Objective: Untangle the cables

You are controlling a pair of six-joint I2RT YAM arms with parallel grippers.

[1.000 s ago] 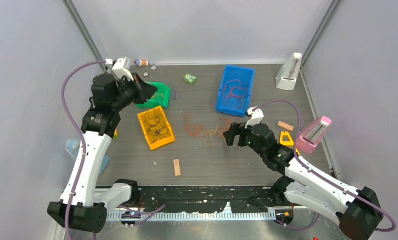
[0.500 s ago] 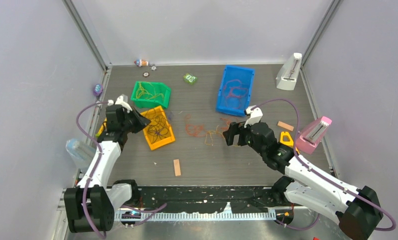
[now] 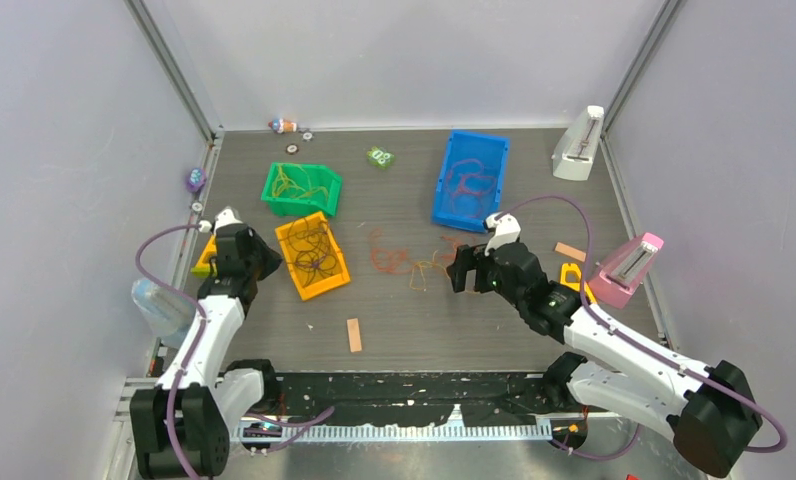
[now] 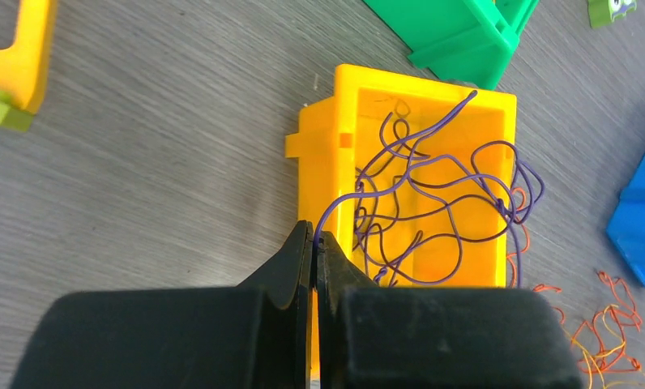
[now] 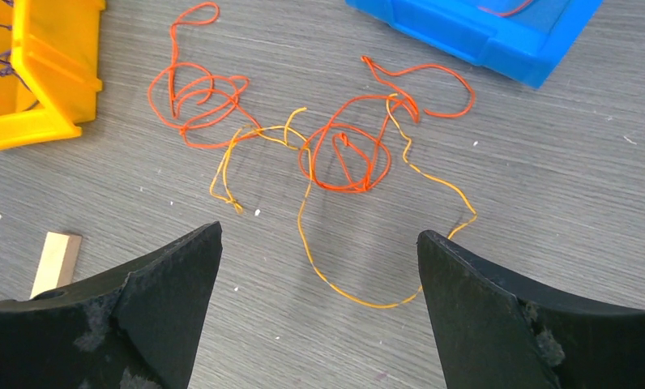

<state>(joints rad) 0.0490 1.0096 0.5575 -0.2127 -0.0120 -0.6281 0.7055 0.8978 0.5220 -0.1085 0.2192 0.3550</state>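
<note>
Dark purple wires [image 4: 433, 203] lie looped in the orange bin [image 4: 323, 138], also seen from the top [image 3: 314, 288]. My left gripper [image 4: 313, 235] is shut on one purple strand at the bin's near wall; from the top it sits left of the bin [image 3: 262, 262]. A tangle of orange, red and yellow wires [image 5: 343, 150] lies on the table [image 3: 409, 258]. My right gripper [image 5: 319, 235] is open and empty, just short of that tangle [image 3: 461, 268]. Red wires [image 3: 471, 182] lie in the blue bin [image 3: 442, 205], yellow-green wires [image 3: 296, 183] in the green bin [image 3: 326, 200].
A wooden block [image 3: 354, 334] lies near the front, also in the right wrist view [image 5: 56, 259]. A white metronome [image 3: 578, 146] and a pink one [image 3: 629, 268] stand at the right. A yellow piece [image 3: 574, 277] and a small wooden stick [image 3: 571, 251] lie beside the right arm.
My left arm has swung down and back from over the green bin to the left side of the orange bin. The right arm has barely moved.
</note>
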